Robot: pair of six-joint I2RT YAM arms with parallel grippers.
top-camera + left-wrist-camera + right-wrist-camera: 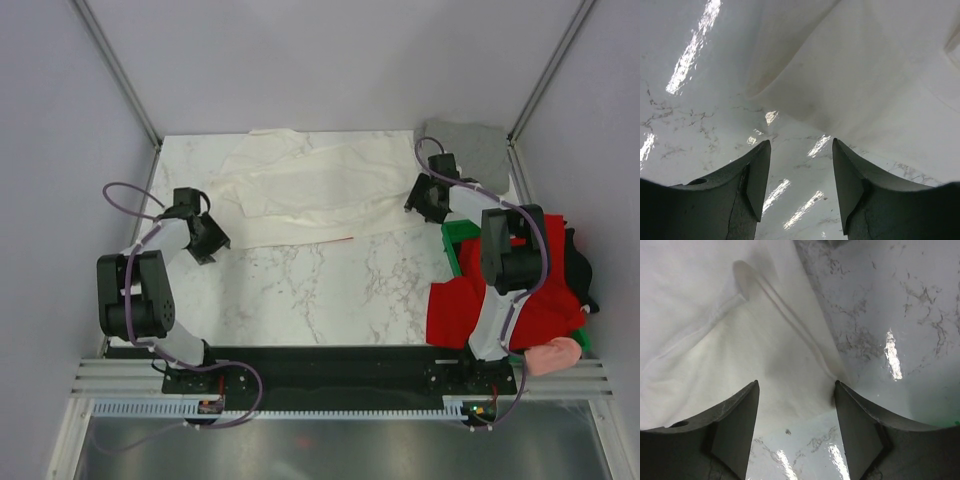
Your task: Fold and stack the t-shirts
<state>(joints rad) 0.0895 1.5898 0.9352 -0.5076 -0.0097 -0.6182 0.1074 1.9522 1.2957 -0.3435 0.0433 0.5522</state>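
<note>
left gripper (208, 238) and right gripper (428, 197) both gape wide, empty, flanking the white t-shirt (310, 195), whose long axis runs left to right across the upper middle; right sits over its edge, left just short.

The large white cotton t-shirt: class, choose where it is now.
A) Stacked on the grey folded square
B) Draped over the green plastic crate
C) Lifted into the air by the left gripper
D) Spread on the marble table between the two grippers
D: the large white cotton t-shirt lies spread on the marble table, with the left gripper open beside its left edge and the right gripper open at its right edge, neither holding it.
</note>
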